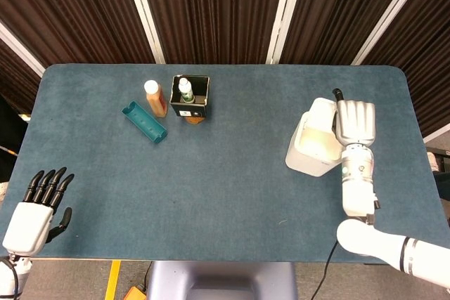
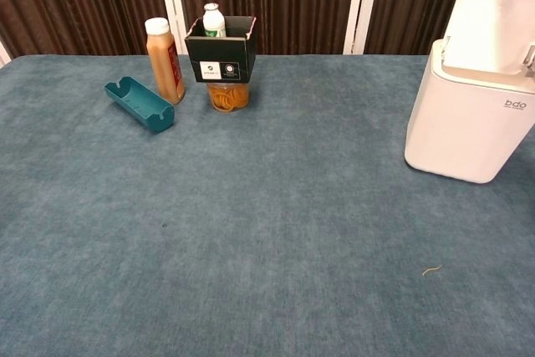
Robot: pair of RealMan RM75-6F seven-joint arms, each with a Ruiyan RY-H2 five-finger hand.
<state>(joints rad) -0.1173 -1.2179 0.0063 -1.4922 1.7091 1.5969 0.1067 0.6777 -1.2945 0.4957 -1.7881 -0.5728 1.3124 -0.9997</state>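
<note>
Right hand [image 1: 355, 121]: seen from above, back uppermost, laid over the raised lid at the rear right of the white bin [image 1: 315, 147]; its fingers are curled in at the lid, but whether they clasp the lid's edge cannot be told. In the chest view only a dark fingertip shows at the bin's upper right corner. The bin stands on the right half of the blue desk [image 1: 232, 173], its lid tilted up and its opening exposed.

Left hand [image 1: 35, 212]: at the near left corner of the desk, well apart from every object, fingers extended and slightly spread, holding nothing.

Far left group, well apart from both hands: a teal tray [image 1: 144, 121] lying at an angle; just beside it an upright orange bottle [image 1: 155, 98] with a white cap; next to that a black box [image 1: 190, 96] containing a small white bottle [image 1: 185, 90] with a green label; a jar of orange contents [image 2: 228, 95] stands directly under the box.
</note>
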